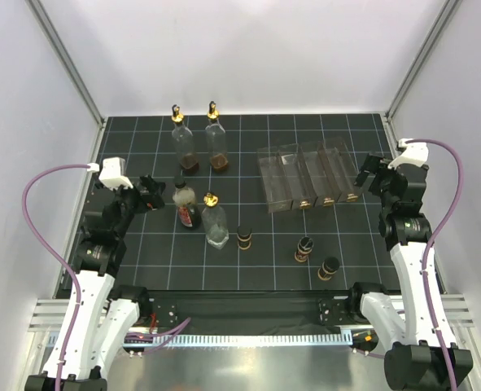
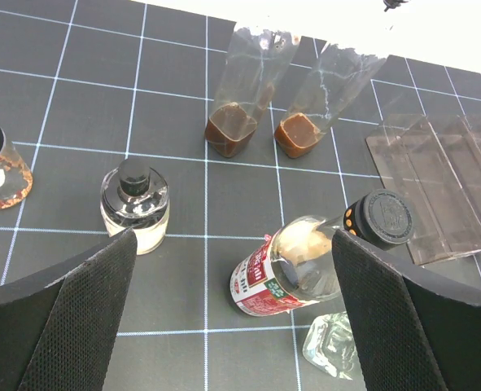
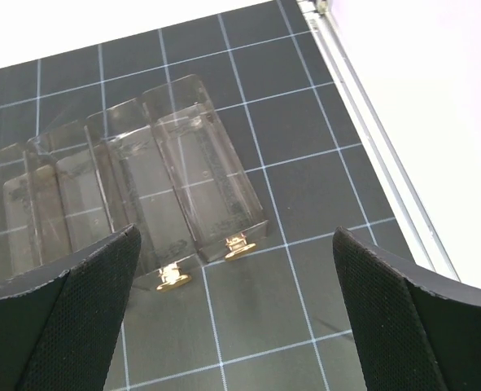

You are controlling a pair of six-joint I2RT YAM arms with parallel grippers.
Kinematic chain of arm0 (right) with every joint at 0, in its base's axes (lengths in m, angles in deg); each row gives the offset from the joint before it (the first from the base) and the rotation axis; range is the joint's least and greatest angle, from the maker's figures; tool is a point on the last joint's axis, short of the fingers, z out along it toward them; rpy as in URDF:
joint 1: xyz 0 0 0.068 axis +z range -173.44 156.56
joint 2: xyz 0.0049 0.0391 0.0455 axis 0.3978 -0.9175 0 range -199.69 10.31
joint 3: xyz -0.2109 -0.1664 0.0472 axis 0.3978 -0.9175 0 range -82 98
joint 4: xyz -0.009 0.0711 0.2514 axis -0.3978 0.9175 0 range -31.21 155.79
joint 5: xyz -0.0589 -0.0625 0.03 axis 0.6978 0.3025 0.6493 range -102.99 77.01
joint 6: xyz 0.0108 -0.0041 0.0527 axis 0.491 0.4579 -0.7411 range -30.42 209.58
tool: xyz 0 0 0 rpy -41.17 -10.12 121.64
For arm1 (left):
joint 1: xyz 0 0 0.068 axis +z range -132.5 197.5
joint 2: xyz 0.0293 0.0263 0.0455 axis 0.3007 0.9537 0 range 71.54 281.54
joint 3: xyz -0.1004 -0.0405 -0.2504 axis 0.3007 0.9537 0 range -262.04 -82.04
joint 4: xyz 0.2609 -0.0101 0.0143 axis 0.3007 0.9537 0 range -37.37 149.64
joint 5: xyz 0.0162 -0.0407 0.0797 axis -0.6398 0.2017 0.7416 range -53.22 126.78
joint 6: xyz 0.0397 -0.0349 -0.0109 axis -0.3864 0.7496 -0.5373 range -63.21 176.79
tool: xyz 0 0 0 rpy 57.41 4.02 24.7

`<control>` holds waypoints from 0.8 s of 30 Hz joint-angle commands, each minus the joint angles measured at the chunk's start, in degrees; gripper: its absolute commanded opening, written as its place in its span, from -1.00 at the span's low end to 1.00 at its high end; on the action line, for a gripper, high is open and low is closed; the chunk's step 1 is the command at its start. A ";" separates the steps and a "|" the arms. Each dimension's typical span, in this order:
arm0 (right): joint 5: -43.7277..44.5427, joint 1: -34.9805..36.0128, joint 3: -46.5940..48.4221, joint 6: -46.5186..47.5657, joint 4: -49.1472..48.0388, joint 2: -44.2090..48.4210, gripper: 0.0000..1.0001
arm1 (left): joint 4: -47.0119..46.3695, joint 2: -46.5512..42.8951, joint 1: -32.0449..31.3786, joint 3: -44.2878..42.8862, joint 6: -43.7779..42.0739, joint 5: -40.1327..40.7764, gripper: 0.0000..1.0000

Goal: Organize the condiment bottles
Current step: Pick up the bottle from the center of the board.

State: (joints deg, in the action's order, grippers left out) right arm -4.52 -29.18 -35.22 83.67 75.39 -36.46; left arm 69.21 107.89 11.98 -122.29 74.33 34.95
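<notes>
So from the top camera, the bigger bottles are all bunched toward the middle-left of the tabletop point(image 1: 273, 269). Two tall bottles point(image 1: 183, 142) with gold pourers stand at the upper middle and a third tall bottle point(image 1: 216, 221) is lower down. The black-capped sauce bottle point(image 1: 185, 205) is right beside that one, and three small dark bottles point(image 1: 244, 237) string off toward the lower right. All upright as far as I can see. The left hand point(image 1: 152, 195) sits just left of the sauce bottle, way nearer than the right hand point(image 1: 364, 175), which is over by the clear rack point(image 1: 305, 175) at the upper right. On the left wrist cam the fingers point(image 2: 61, 326) are spread wide with nothing in them. The sauce bottle point(image 2: 281, 277) shows in the gap, closer to the right-side finger but not touching either. I'd guess that's the first one to go for. On the right wrist cam that hand's wide open and empty too, with only the rack point(image 3: 183, 179) ahead in the upper left and no bottle in frame.
</notes>
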 commanded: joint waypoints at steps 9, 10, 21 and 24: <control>-27.17 0.11 8.58 22.50 5.19 -1.22 0.99 | -0.41 -0.50 0.16 0.00 -0.58 -2.22 1.00; -29.71 0.20 9.63 24.44 6.41 -1.49 0.99 | -0.41 -0.41 0.16 0.00 -0.66 -2.48 0.99; -44.76 1.08 14.56 39.74 22.50 -4.65 0.99 | -0.85 1.26 0.16 -0.71 0.56 -6.34 0.99; -47.66 1.08 15.00 41.86 24.35 -5.27 0.99 | -0.58 2.22 0.16 -1.06 0.92 -8.63 0.99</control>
State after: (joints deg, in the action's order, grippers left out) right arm -46.01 -28.41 -23.02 120.35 95.24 -41.33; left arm 69.21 109.45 11.98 -122.29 74.61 30.32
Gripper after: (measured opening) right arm 0.996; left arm 0.996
